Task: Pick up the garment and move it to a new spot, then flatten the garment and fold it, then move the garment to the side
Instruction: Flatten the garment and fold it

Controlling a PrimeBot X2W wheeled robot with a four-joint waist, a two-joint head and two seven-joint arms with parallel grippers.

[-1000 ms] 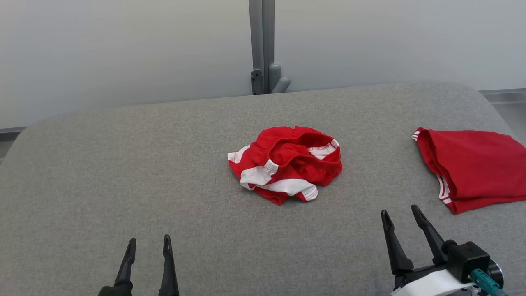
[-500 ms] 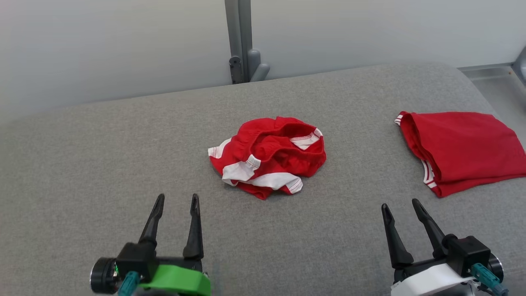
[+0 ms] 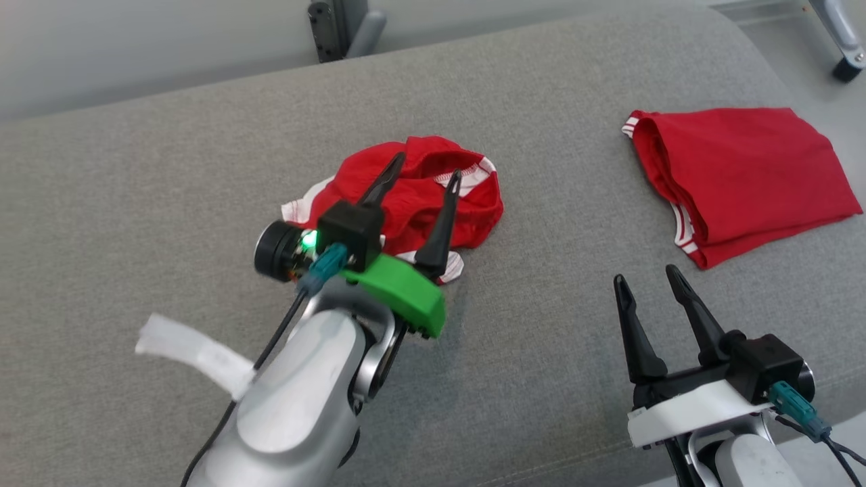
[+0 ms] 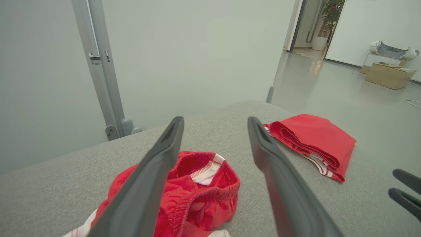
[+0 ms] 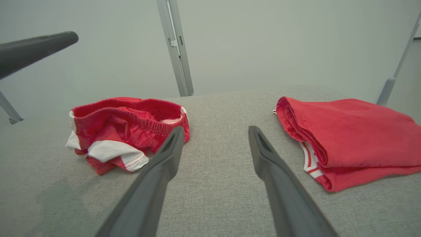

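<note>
A crumpled red garment with white panels (image 3: pixel 433 196) (image 4: pixel 194 194) (image 5: pixel 125 128) lies bunched near the middle of the grey padded table (image 3: pixel 135 203). My left gripper (image 3: pixel 427 166) (image 4: pixel 215 123) hangs open high above it, fingers spread over the heap and holding nothing. My right gripper (image 3: pixel 646 281) (image 5: pixel 215 131) stands open over bare table at the lower right, well clear of the garment.
A second red garment, folded (image 3: pixel 737 176) (image 4: pixel 309 138) (image 5: pixel 345 131), rests at the table's right side. A grey post (image 3: pixel 338 27) rises behind the far edge against a pale wall. A white strip (image 3: pixel 193 352) hangs off my left forearm.
My left arm has reached forward and up from the lower left until its open gripper hangs over the crumpled garment. The head camera has tilted down. The right gripper holds its place.
</note>
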